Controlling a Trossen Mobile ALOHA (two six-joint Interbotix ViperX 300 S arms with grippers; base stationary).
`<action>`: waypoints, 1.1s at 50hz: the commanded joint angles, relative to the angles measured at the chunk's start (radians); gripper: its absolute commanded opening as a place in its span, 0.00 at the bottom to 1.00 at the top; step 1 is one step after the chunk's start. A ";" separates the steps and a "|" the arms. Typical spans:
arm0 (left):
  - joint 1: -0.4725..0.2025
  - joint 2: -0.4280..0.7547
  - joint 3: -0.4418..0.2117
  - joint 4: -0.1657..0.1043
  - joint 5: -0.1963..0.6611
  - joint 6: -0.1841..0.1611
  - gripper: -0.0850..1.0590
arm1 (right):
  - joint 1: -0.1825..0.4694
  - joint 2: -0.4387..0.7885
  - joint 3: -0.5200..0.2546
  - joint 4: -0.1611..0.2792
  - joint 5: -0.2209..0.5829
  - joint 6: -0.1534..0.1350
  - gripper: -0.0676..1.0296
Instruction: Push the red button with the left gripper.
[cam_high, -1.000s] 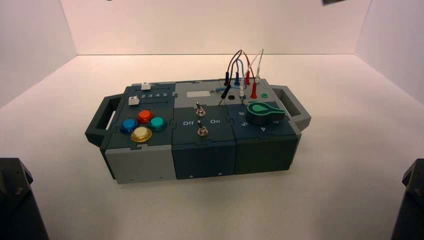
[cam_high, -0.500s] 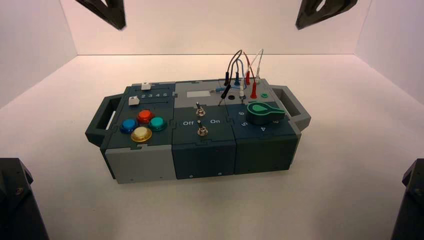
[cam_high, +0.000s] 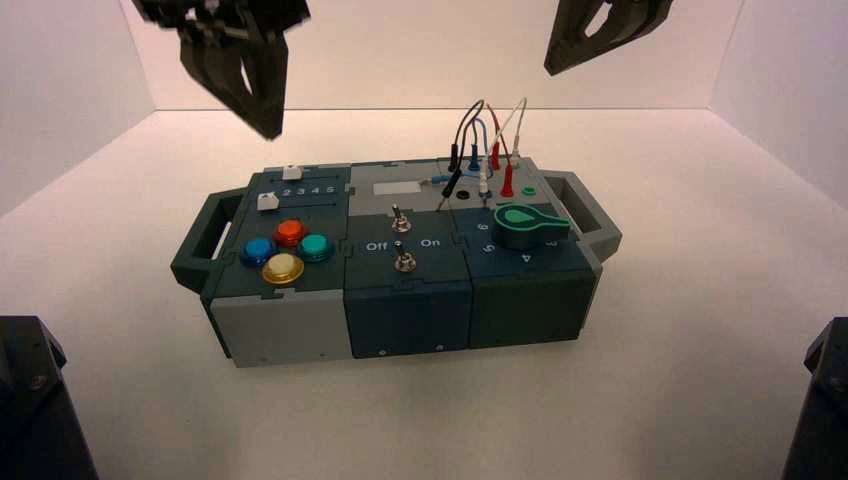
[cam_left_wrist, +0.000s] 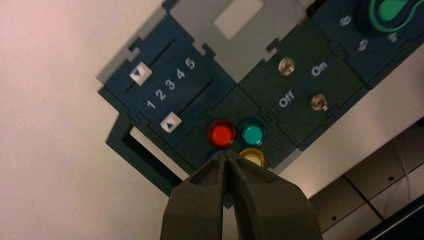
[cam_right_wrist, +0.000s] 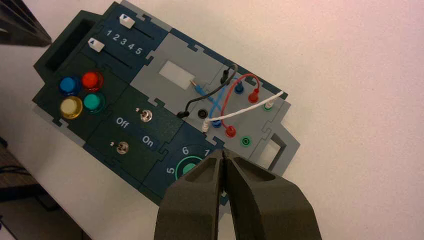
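Above box (cam_high: 400, 270): left hand (cam_left_wrist: 226, 156) closed, off glossy red button (cam_left_wrist: 221, 134); right hand (cam_right_wrist: 223, 156) prob. closed.

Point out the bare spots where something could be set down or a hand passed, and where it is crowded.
Bare tabletop lies in front of the box, and beside each handle. Behind the box is bare too, though the left gripper and right gripper hang above it. Crowded: the wires at the back right, and the button cluster around the red button.
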 joint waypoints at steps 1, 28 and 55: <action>-0.002 0.026 0.000 -0.011 -0.023 -0.005 0.05 | 0.012 -0.008 -0.031 0.006 -0.011 -0.002 0.04; -0.002 0.137 0.028 -0.020 -0.106 -0.012 0.05 | 0.014 -0.021 -0.035 0.009 -0.014 -0.002 0.04; -0.002 0.193 0.048 -0.029 -0.163 -0.021 0.05 | 0.014 -0.021 -0.046 0.014 -0.020 -0.002 0.04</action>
